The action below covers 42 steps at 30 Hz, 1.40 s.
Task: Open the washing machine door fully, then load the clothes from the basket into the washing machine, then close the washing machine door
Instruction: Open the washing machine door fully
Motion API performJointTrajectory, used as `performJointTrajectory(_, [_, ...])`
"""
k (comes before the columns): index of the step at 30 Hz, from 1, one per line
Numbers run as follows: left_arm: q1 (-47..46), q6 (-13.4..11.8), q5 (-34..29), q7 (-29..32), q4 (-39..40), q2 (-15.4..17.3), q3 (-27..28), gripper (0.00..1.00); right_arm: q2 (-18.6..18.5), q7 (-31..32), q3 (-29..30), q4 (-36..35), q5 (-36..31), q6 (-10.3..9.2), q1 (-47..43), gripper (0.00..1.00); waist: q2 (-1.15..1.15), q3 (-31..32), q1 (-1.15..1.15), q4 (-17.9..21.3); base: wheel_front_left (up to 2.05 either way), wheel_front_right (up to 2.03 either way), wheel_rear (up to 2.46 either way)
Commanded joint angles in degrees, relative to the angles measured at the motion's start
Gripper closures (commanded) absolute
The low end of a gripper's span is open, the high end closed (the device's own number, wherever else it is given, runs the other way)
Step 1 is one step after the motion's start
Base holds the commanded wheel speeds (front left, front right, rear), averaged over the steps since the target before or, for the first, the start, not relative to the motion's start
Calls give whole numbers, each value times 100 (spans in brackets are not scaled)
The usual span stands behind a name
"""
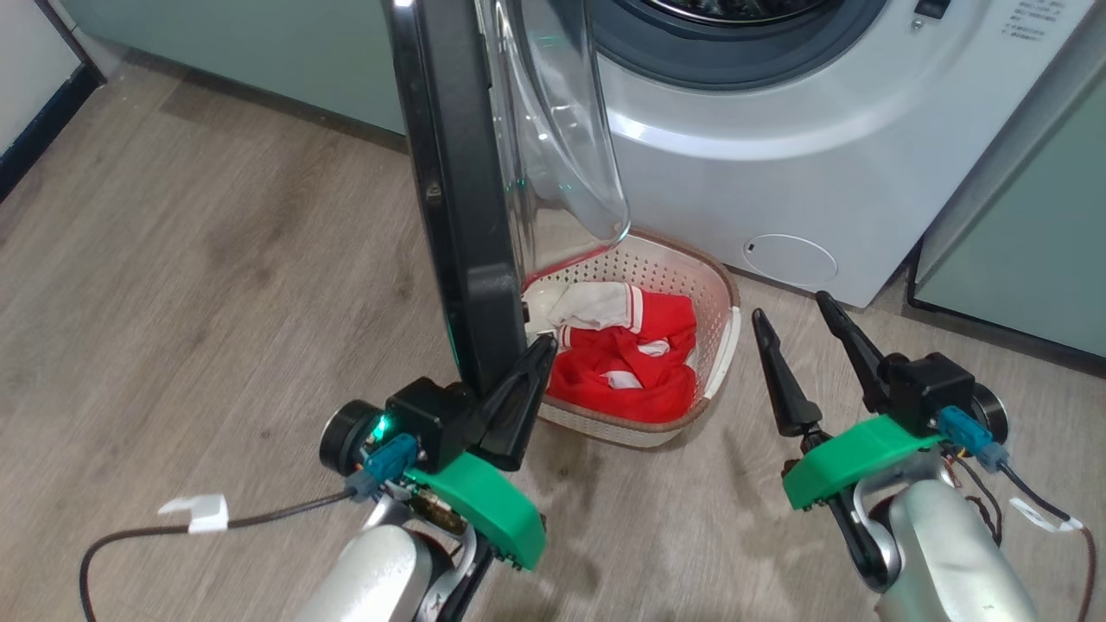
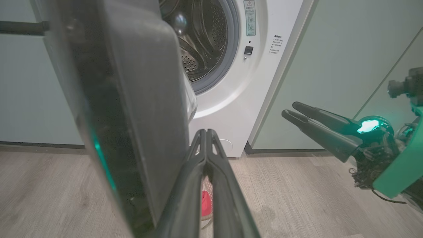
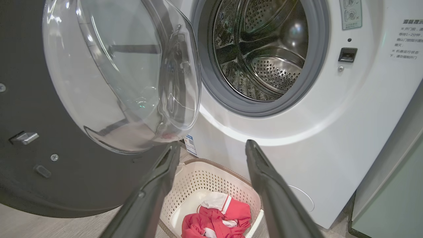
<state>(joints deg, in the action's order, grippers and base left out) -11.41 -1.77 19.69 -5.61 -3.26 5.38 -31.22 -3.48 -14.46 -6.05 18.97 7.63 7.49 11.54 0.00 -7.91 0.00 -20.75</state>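
Left hand (image 1: pixel 546 343), right hand (image 1: pixel 791 306): black tapered fingers (image 1: pixel 782 380), green brackets (image 1: pixel 484 505), silver forearms (image 1: pixel 950 544), blue connectors (image 1: pixel 393 456).

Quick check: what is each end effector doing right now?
Left end effector: closed, gripping nothing, beside the washing machine door edge.
Right end effector: open, empty.

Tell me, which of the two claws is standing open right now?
The right gripper: its two dark fingers stand spread apart, near the basket. The left gripper has its fingers pressed together, beside the washing machine door.
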Motion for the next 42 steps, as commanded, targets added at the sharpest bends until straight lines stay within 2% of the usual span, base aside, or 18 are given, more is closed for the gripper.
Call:
performJointTrajectory(1, [-166,-52,48,-40,149,69,272,100,60,-53,-117,-149,26,0,219,0,0,-3,0,-5,0,0,0])
performJointTrajectory(8, [-52,-178,147,-91,155,107,406,100,60,-53,-73,-121,21,0,238,0,0,-38,0,-94,0,0,0])
performJointTrajectory(15, [184,-412,309,-216,179,237,760,100,60,-53,-72,-111,-11,0,291,0,0,-112,0,-201,0,0,0])
performJointTrajectory(28, [423,-819,713,-527,182,652,1806,100,60,-29,-84,-147,-84,0,390,0,0,-302,0,-270,0,0,0])
performJointTrajectory(42, [137,-764,1293,-840,-175,894,2873,100,60,109,-98,-326,-209,0,640,0,0,-765,0,-84,0,0,0])
